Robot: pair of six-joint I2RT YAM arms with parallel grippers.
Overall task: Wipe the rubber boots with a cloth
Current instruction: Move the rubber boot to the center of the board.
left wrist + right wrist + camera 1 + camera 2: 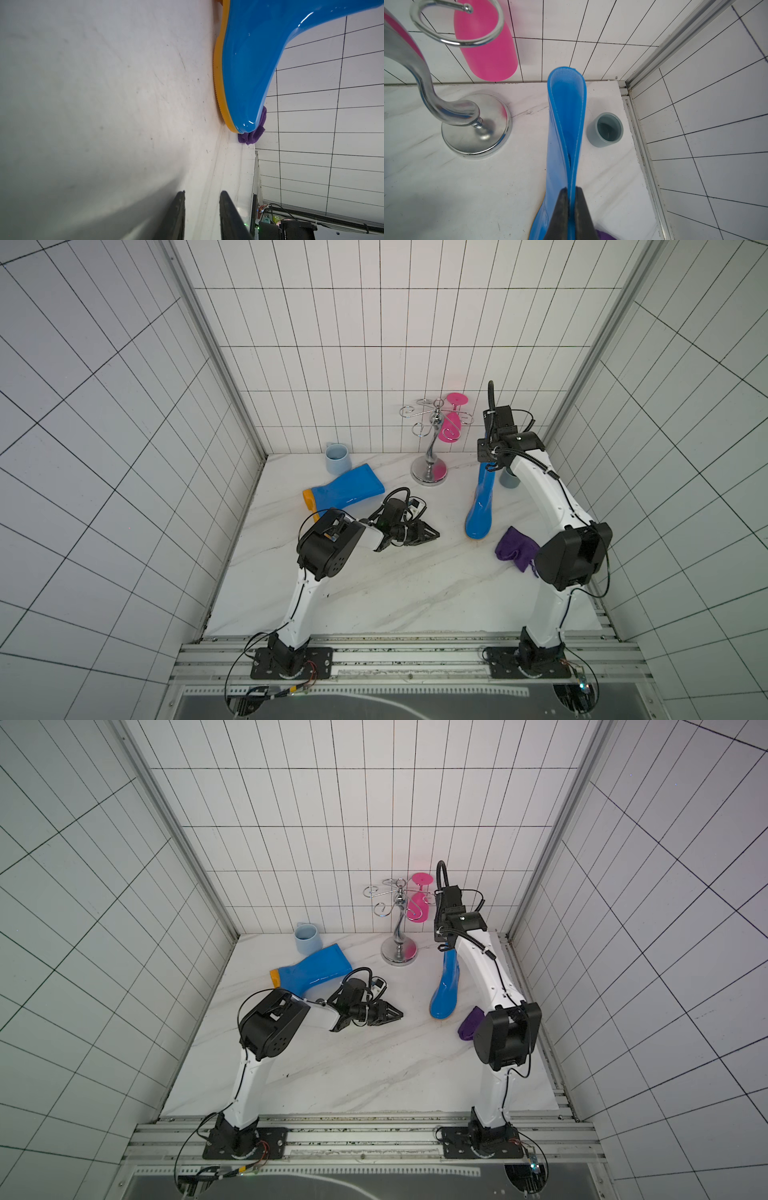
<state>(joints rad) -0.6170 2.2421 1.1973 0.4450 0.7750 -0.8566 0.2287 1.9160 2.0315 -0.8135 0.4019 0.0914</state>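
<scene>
The right tool (572,190) is pinching the top rim of the upright boot (480,506), which is standing at the far right of the worktop (374,593). The left tool (202,194) is hovering mid-worktop, jaws narrowly apart and empty. The second boot (345,489) is lying sideways, far left. The cloth (515,547) is lying bunched just beside the upright boot's toe.

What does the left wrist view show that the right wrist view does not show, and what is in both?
Only the left wrist view: the toe of the upright boot, and the left gripper, open and empty. Only the right wrist view: the right gripper shut on the boot's top rim, the gray cup, chrome stand and pink glass. Both: the upright boot, the purple cloth, the marble table.
</scene>
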